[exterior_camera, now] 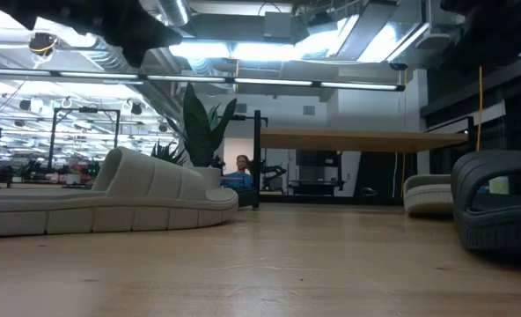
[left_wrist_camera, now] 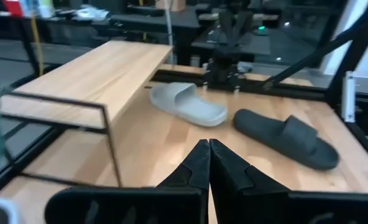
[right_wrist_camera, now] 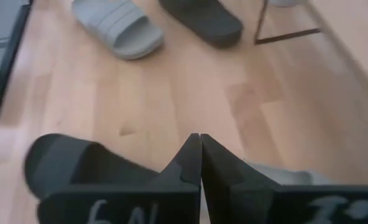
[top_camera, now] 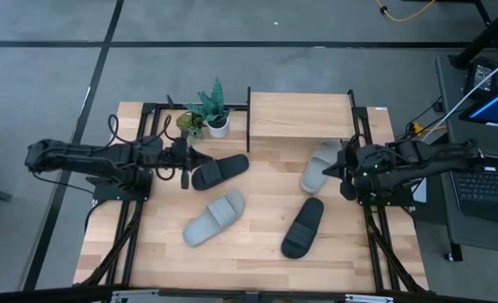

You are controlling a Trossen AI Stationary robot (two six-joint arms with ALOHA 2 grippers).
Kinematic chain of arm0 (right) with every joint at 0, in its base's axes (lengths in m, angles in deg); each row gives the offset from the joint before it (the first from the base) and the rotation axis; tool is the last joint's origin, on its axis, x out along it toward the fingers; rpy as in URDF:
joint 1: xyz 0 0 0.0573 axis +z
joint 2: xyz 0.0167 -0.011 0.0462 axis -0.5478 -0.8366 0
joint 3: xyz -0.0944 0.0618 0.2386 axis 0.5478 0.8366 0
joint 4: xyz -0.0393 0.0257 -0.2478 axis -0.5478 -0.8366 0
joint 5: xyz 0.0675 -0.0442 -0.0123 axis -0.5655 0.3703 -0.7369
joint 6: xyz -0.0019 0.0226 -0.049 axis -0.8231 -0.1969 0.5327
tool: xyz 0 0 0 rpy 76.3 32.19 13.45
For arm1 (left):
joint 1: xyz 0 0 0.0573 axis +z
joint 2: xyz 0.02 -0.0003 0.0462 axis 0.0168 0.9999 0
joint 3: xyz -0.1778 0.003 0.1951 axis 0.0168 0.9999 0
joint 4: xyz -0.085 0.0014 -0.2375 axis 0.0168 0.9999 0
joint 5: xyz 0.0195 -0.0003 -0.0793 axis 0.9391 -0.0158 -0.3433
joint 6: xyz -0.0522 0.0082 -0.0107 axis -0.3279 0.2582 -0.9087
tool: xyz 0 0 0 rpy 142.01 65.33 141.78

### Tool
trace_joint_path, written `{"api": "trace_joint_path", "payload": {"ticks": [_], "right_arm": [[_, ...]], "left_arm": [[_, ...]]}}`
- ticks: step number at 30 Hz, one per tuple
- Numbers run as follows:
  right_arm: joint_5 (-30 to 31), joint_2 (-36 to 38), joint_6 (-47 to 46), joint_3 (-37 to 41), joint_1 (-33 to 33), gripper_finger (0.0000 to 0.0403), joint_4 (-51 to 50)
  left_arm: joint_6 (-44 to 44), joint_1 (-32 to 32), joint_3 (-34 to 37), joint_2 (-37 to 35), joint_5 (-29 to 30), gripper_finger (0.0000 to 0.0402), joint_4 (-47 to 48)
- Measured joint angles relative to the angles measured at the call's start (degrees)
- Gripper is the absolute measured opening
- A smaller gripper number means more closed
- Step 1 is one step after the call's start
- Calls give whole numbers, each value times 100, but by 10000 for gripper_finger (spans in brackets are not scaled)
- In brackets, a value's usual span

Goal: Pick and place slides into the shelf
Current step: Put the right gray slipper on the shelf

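Four slides lie flat on their soles on the wooden table. One black slide (top_camera: 219, 171) lies just right of my left gripper (top_camera: 184, 164), which is shut and hovers apart from it. A pale slide (top_camera: 320, 166) lies beside my right gripper (top_camera: 347, 175), also shut and touching nothing. Another pale slide (top_camera: 214, 219) and another black slide (top_camera: 303, 227) lie nearer the table's front. The shelf (top_camera: 299, 115) stands at the far edge, its top board bare. In the left wrist view the shut fingers (left_wrist_camera: 209, 163) point toward the pale slide (left_wrist_camera: 187, 102) and the black slide (left_wrist_camera: 286, 137).
A small potted plant (top_camera: 211, 109) stands at the shelf's left end. Black frame rails (top_camera: 135, 219) run along the table's left and right sides. A laptop (top_camera: 484, 181) sits off the table to the right. Bare wood shows between the slides.
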Motion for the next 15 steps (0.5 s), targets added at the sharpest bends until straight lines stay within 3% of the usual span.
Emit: {"api": "trace_joint_path", "payload": {"ticks": [7,15], "right_arm": [[186,-553,-555,-327,721,4,-66],[672,-1821,-1046,-1431,1291,3,-1030]], "left_arm": [[11,-178,0,70,447,0,-113],[170,-177,0,66,531,0,-11]]}}
